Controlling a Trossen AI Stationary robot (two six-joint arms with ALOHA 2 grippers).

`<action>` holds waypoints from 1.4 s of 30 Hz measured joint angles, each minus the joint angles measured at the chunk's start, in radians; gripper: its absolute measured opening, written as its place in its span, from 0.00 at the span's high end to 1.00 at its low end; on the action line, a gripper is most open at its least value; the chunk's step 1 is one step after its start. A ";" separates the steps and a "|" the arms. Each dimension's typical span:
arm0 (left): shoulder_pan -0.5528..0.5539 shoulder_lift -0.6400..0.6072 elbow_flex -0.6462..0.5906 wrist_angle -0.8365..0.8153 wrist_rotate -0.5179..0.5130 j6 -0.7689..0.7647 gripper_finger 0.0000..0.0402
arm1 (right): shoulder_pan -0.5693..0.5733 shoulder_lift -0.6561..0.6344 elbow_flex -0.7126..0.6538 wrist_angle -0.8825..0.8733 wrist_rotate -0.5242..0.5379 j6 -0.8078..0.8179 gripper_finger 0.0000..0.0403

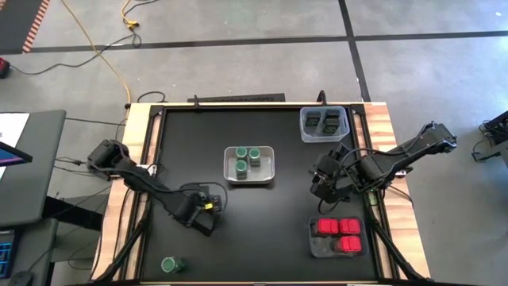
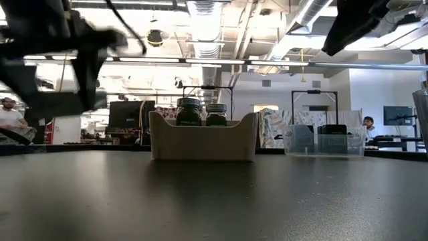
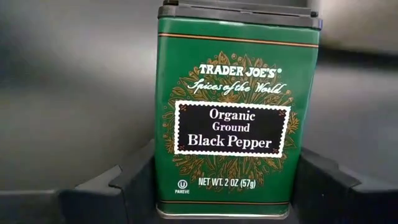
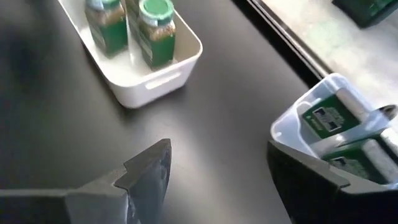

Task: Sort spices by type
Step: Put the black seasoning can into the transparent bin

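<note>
My left gripper (image 1: 205,208) is at the table's left, near the front, shut on a green black-pepper tin (image 3: 236,112) with a dark lid (image 3: 239,11). My right gripper (image 4: 217,155) hangs open and empty above the table, between the white tray (image 1: 250,164) and the clear tray (image 1: 324,124). Three green-lidded jars (image 1: 247,157) stand in the white tray. Dark tins (image 4: 323,118) sit in the clear tray. Red boxes (image 1: 338,234) lie in a grey tray (image 1: 315,246) at the front right. One green-lidded jar (image 1: 173,264) rests alone on the table at the front left. My left gripper pinches the tin between its two fingers (image 3: 130,183), one on each narrow side (image 3: 163,180), near the tin's bottom end. The label faces the wrist camera and the lid end points away from the wrist. In the low view the arm (image 2: 67,53) is above the tabletop with nothing under it.
The black tabletop (image 1: 262,230) has open room in the middle and along the front. Its wooden rim (image 1: 135,159) runs down both sides. A desk and cables lie beyond the table's left edge. People show in the room behind in the low view.
</note>
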 joint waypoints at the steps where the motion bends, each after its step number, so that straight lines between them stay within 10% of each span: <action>1: -0.010 -0.019 0.000 -0.011 -0.043 0.003 0.31 | -0.002 0.000 0.000 0.011 0.000 0.018 0.27; 11: -0.013 -0.198 0.002 -0.078 -0.528 0.336 0.31 | -0.055 0.000 0.000 0.281 -0.002 0.127 0.27; 20: 0.069 -0.274 0.002 0.049 -0.801 1.082 0.31 | -0.113 0.006 0.000 0.756 -0.001 -0.134 0.27; 30: 0.144 -0.273 0.002 0.369 -0.809 1.905 0.31 | -0.182 0.006 0.006 1.054 -0.108 -0.324 0.27; 42: 0.153 -0.274 0.003 0.802 -0.749 2.471 0.31 | -0.324 0.004 0.260 0.590 -0.175 -0.269 0.28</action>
